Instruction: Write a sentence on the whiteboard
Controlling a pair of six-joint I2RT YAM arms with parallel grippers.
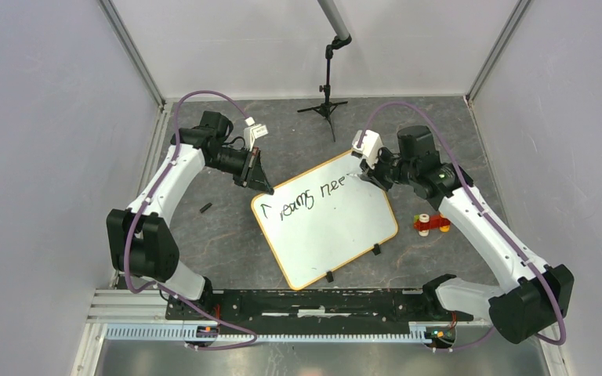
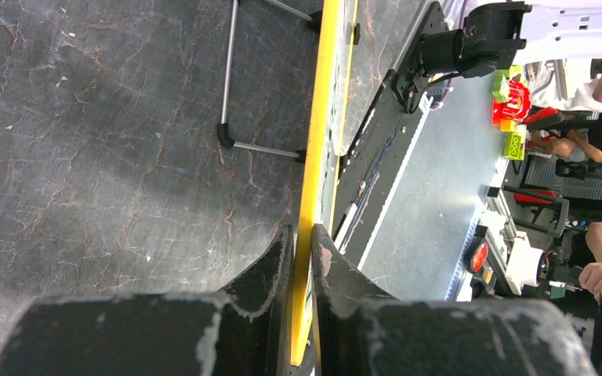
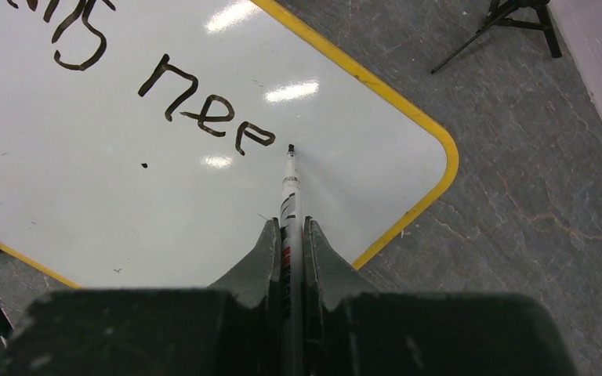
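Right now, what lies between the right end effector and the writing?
Only the marker that the right end effector grips, its tip just short of the sentence on the whiteboard; the right wrist view shows it.

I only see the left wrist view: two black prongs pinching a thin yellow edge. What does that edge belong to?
Observer: It is the rim of a whiteboard. The left tool clamps it at the corner nearest the left arm.
Operator: Is anything written on it?
Observer: Yes. The sentence is unfinished and reads roughly "Dreams nee" in black.
Operator: What is doing the writing?
Observer: The right tool grips a marker, with its tip right after the last "e".
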